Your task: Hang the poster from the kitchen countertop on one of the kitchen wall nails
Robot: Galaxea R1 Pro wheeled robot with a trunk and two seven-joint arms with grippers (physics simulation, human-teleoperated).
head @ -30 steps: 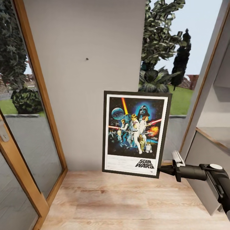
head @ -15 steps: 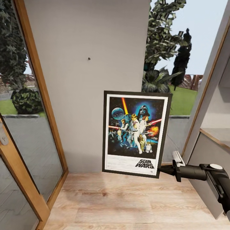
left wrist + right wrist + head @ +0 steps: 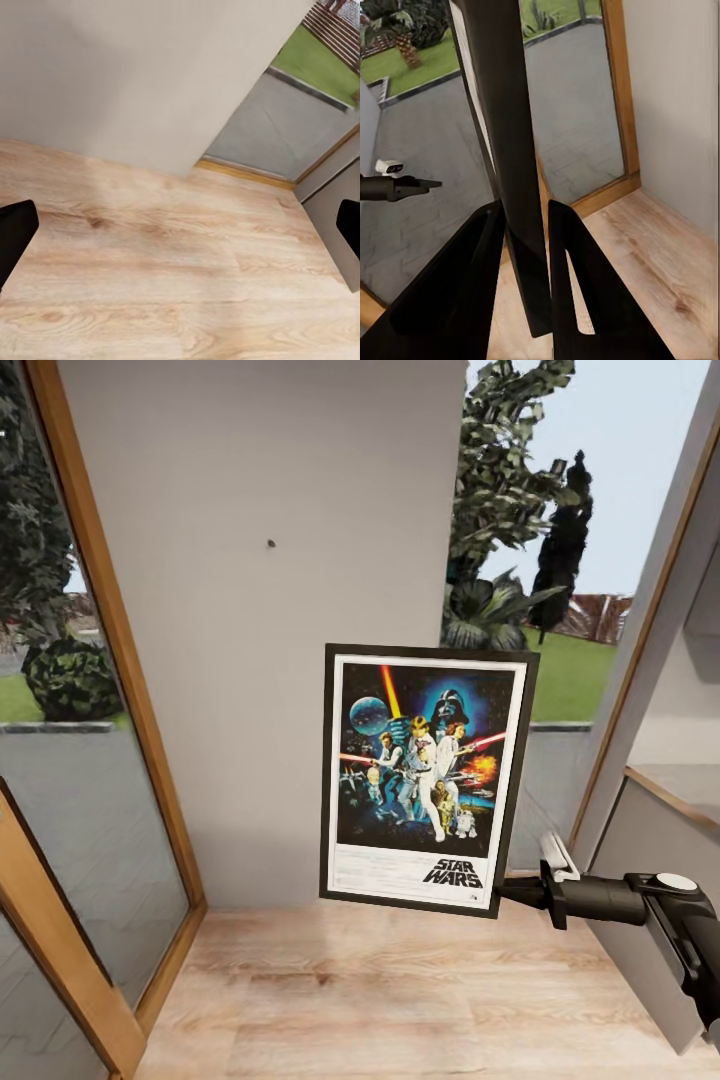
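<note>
Grey wall (image 3: 250,660) with nail (image 3: 271,544) rises above light wood floor (image 3: 400,1000).

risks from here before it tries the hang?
1. The right gripper pinches the poster only at its lower right corner, so it may pivot or slip when raised.
2. The nail sits above and left of the poster on the grey wall; the lift could miss it.
3. The wooden door frame stands close on the left; a swing could clip it.

Wood floor (image 3: 400,1000), glass door (image 3: 90,840).
</note>
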